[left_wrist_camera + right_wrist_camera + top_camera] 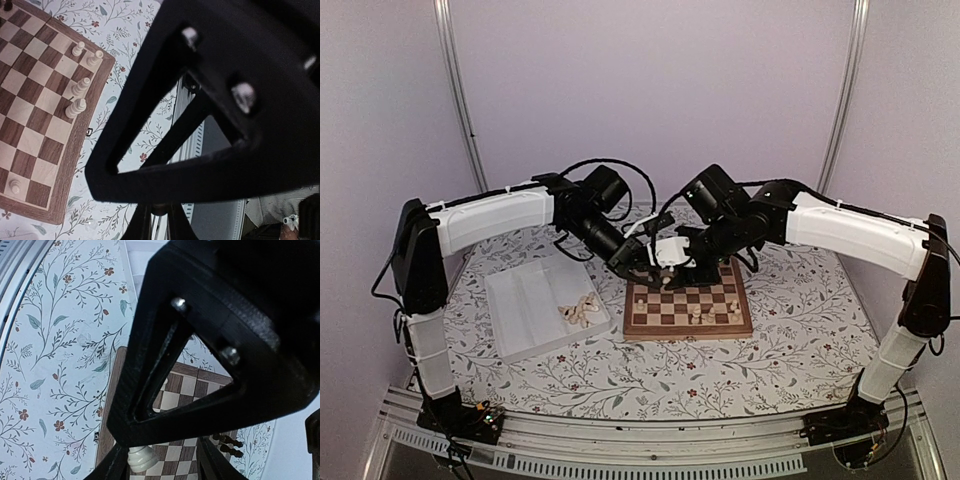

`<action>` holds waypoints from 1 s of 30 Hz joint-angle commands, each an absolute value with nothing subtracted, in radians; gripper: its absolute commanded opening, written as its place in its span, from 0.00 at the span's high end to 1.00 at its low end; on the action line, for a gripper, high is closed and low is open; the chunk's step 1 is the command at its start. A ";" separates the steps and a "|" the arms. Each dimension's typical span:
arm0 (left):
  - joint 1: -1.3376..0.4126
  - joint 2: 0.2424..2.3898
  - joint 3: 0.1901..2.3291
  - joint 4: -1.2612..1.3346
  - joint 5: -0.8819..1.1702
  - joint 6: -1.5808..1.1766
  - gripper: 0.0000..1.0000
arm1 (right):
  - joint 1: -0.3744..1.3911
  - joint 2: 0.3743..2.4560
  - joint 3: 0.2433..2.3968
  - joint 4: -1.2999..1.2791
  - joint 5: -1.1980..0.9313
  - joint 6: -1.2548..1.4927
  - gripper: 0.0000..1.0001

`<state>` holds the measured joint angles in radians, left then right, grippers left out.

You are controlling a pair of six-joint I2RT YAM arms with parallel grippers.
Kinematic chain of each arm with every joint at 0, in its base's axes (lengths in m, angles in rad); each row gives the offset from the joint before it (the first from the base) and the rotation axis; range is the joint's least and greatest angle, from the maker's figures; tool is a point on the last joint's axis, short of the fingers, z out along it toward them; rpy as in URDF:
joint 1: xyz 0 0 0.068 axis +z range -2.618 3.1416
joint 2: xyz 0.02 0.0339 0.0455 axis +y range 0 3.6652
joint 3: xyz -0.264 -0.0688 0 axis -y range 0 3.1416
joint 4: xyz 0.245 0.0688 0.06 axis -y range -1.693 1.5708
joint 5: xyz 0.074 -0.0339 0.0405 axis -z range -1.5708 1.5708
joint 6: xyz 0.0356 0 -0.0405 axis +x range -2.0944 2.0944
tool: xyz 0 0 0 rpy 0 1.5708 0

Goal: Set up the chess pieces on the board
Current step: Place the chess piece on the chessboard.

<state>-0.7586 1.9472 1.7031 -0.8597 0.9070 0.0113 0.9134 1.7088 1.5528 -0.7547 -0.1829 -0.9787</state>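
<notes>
With a pale cream chess piece (140, 458) at the grippers over the checked wooden board (688, 308), getting it into the right gripper comes next; the right gripper's fingers are open, and the left gripper looks nearly closed, though whether it holds the piece I cannot tell.

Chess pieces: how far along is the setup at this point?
Partly done. A few pale chess pieces stand upright along one edge of the board, plus one apart. At the grippers: a pale piece is above the board; the left end effector looks nearly closed, its hold on the piece unclear; the right end effector is open around the piece, not yet gripping. Left: a cluster of pale pieces waits in the white tray.
</notes>
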 commanded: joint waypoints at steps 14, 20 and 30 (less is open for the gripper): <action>-0.764 1.854 1.669 -0.756 0.822 0.004 0.69 | 0.934 1.701 1.519 -0.729 -0.157 -0.927 0.90; -0.760 1.560 1.307 -0.221 0.646 -0.144 0.61 | 0.824 1.636 1.515 -0.752 -0.487 -0.766 0.90; -0.906 1.432 1.093 0.241 0.329 -0.076 0.58 | 0.610 1.636 1.504 -0.733 -1.053 -0.512 0.90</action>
